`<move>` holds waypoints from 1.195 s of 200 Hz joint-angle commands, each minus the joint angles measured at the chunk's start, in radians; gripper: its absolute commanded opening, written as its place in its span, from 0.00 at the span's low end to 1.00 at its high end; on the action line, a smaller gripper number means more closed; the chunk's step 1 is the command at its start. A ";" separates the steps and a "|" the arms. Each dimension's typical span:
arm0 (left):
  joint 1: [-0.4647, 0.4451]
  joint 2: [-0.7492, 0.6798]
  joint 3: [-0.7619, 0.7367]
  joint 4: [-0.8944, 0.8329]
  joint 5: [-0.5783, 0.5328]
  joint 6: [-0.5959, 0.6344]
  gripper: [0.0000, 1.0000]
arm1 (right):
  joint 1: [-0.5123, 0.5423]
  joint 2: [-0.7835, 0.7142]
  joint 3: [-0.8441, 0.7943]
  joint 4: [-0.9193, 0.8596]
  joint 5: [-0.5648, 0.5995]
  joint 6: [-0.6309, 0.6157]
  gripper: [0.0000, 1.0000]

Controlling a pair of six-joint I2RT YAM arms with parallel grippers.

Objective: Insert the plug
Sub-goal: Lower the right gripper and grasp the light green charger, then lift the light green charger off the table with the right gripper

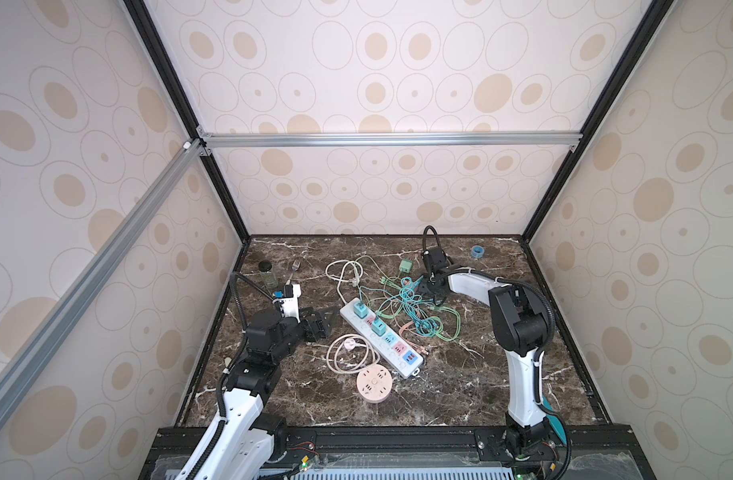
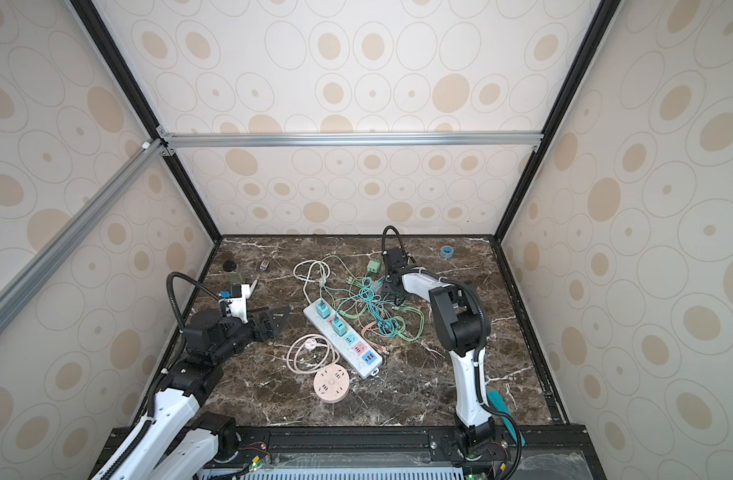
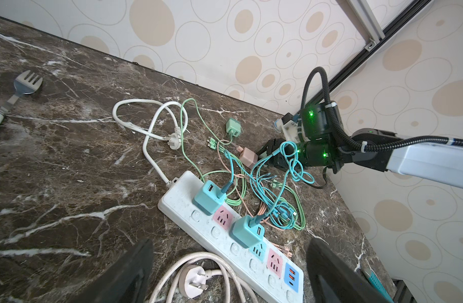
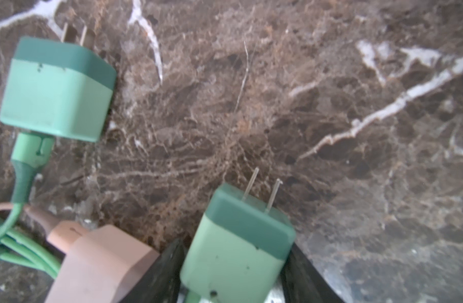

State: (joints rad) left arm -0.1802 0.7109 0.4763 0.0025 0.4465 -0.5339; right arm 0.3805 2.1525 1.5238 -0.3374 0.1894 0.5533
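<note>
My right jaws are clamped on the green plug (image 4: pixel 235 251), prongs pointing straight out ahead; the power strip (image 1: pixel 387 347) lies well off to their side, nearer my empty, wide-apart left jaws.

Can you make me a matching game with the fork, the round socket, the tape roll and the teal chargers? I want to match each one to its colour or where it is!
Things:
1. fork
2. round socket
3. tape roll
4. teal chargers

Match to:
A. plugged into the white power strip
B. blue, near the back right corner of the table
C. silver head, lying at the back left
D. pink, nearest the front of the table

Right pairs: 1-C, 2-D, 3-B, 4-A.
</note>
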 commanded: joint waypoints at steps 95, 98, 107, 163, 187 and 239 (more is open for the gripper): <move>0.007 -0.016 0.001 -0.008 0.010 0.008 0.91 | 0.001 -0.045 -0.050 0.024 -0.030 -0.098 0.34; 0.007 -0.015 -0.001 -0.005 0.014 0.006 0.91 | 0.001 -0.054 -0.057 0.029 -0.033 -0.108 0.34; 0.007 -0.013 -0.004 0.005 0.018 0.002 0.91 | 0.000 -0.084 -0.080 0.046 -0.039 -0.136 0.33; 0.007 0.013 -0.001 0.045 0.095 -0.009 0.90 | -0.003 -0.309 -0.213 0.086 -0.051 -0.284 0.27; 0.005 0.019 0.002 0.060 0.119 -0.018 0.90 | -0.009 -0.400 -0.229 0.064 -0.030 -0.348 0.27; 0.005 0.031 0.007 0.102 0.150 -0.054 0.89 | -0.035 -0.592 -0.191 0.000 0.028 -0.476 0.28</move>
State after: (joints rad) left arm -0.1802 0.7376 0.4664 0.0555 0.5613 -0.5621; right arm 0.3649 1.6474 1.3052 -0.2928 0.1707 0.1711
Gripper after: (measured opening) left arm 0.896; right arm 0.435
